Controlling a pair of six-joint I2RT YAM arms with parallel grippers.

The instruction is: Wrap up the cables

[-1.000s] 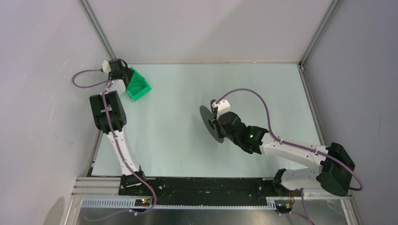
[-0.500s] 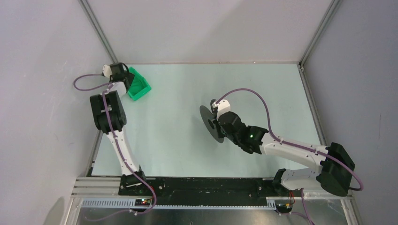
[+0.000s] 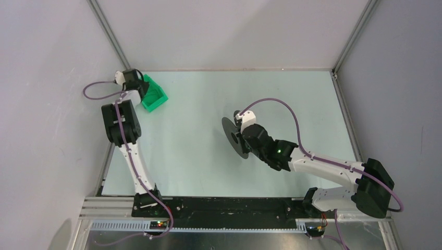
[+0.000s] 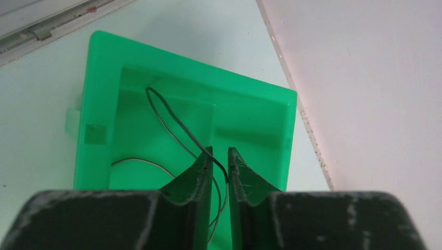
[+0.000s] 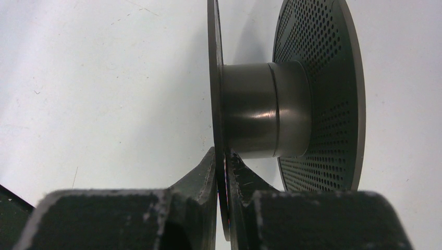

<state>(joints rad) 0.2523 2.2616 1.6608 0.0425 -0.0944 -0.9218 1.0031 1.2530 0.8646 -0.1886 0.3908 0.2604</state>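
A thin black cable (image 4: 167,112) lies in loose curls inside a green bin (image 4: 99,104) at the table's far left corner (image 3: 155,99). My left gripper (image 4: 220,151) hangs over the bin with its jaws a narrow gap apart. The cable runs through that gap and touches the fingers, but the gap is much wider than the cable. My right gripper (image 5: 221,152) is shut on the thin near flange of a dark metal spool (image 5: 260,109), held upright on its edge mid-table (image 3: 232,136). The spool's hub is bare.
The left wall panel (image 4: 375,78) stands right beside the bin. An aluminium frame rail (image 3: 112,39) runs along the table's far left corner. Purple hoses (image 3: 284,107) loop over both arms.
The left wrist has lowered slightly over the bin. The right arm and the spool have not moved.
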